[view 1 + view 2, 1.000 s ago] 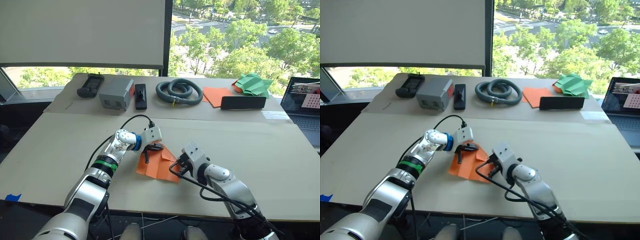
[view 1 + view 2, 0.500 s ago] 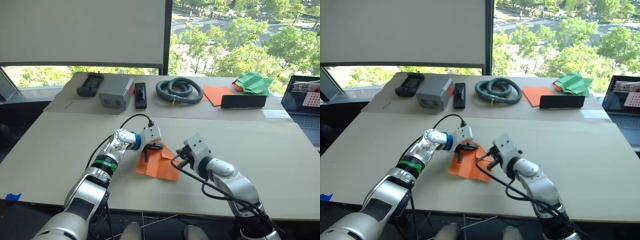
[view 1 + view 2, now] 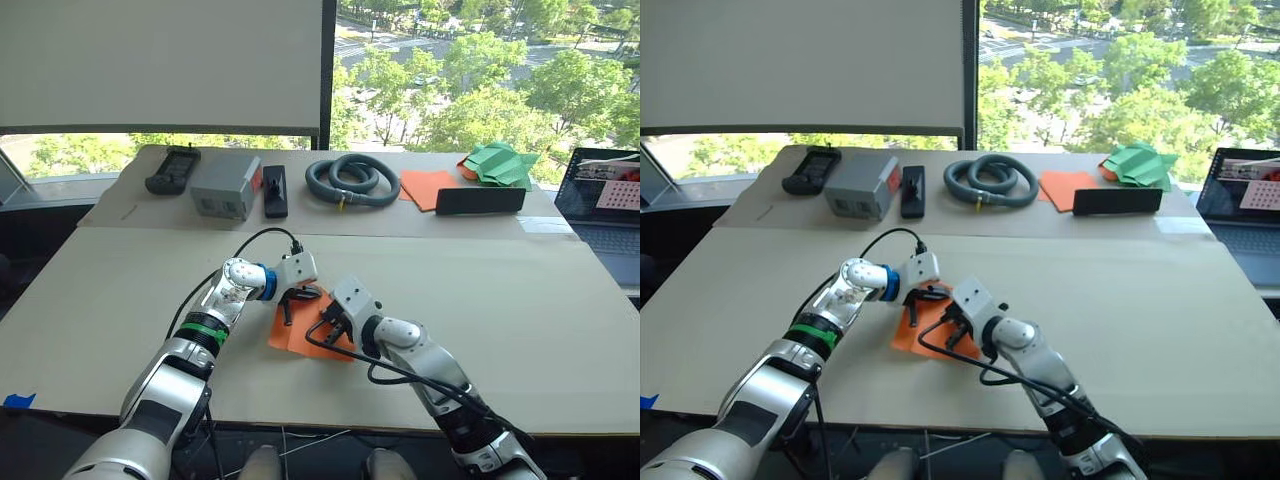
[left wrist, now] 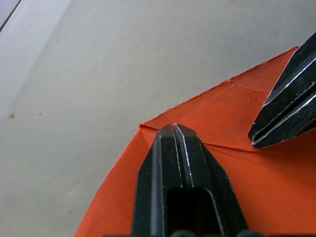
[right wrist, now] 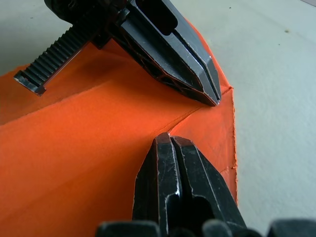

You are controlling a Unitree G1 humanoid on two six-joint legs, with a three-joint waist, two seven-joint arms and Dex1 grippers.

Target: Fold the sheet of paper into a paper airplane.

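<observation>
The sheet of paper point(image 3: 300, 330) lies flat on the tabletop point(image 3: 520, 300), directly under both end effectors, partly folded, with creases running across it. The left end effector point(image 4: 173, 129) is clenched, its two fingers pressed together with nothing between them, and its tip sits on the paper right at a corner where a crease meets the edge. That looks like a pin: weight on the corner so the sheet can't slide. The right end effector point(image 5: 170, 139) is clenched as well, empty, its tip planted on a crease line just beside the left one's tip, the two nearly touching. My read is that it's set there to press the fold flat while the other anchors it.

Closed fingers make sense here, a blunt point for rubbing a crease rather than a pinch. The paper is no dart at this point, so I'd say the folding is at an early stage.

Well beyond both end effectors, a flat orange sheet point(image 3: 425, 187) and green folded paper point(image 3: 503, 163) sit apart.
</observation>
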